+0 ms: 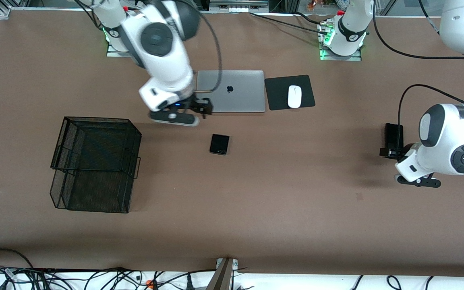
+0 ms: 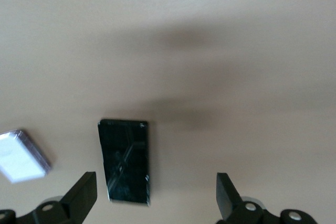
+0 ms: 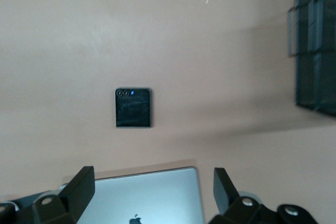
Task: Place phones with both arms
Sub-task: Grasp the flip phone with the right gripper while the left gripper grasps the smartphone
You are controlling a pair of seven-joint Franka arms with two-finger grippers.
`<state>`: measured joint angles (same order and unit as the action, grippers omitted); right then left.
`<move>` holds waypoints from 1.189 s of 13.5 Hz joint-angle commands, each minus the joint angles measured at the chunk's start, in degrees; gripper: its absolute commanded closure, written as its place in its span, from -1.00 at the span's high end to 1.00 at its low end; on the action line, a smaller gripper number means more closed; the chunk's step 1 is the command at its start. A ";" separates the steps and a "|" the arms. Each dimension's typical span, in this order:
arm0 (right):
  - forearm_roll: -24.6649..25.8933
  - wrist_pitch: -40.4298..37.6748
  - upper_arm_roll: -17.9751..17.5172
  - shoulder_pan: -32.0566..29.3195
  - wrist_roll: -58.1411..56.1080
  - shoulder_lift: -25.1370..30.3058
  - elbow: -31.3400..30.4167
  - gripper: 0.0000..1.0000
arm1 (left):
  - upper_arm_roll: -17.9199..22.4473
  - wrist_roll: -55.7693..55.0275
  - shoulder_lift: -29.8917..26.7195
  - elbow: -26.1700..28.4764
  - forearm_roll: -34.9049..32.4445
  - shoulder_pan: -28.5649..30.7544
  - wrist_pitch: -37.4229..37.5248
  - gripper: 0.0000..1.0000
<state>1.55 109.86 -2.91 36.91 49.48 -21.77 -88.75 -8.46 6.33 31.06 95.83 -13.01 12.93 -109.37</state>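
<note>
Black flip phone (image 1: 219, 144) flat on worktop (image 1: 280, 193), nearer front camera than laptop (image 1: 232, 91). Your right gripper (image 1: 200, 107) hangs over laptop's edge, jaws open, empty. Left gripper (image 2: 156, 192) open over slab phone (image 2: 126, 161); long axis runs toward jaws. Only left wrist view shows pale phone (image 2: 20, 156).

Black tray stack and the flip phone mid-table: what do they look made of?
Tray stack: looks like black wire mesh, probably metal; the table shows through its walls. Black flip phone: glossy dark face, likely glass or polished plastic; it shows faint reflections and lens rings in the right wrist view. Neither gripper touches them.
</note>
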 commanded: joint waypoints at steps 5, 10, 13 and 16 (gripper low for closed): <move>2.41 14.04 0.80 3.26 5.36 -15.39 1.48 1.00 | -1.03 9.05 -2.67 20.08 -0.88 8.42 -25.61 1.00; 2.50 23.28 0.80 3.61 8.26 -21.64 1.03 1.00 | -0.85 9.40 -2.23 20.71 -6.91 10.43 -27.99 1.00; 2.58 25.31 1.06 4.05 8.26 -23.84 1.12 1.00 | -1.11 9.40 -1.45 21.06 -7.73 12.81 -28.17 1.00; 2.67 25.75 1.06 4.05 8.17 -24.37 1.12 1.00 | -1.55 9.31 -0.91 21.32 -7.03 13.26 -28.09 1.00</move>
<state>3.14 135.18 -2.10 40.56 56.29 -45.63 -88.36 -9.23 15.06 30.83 115.52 -19.44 25.41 -136.96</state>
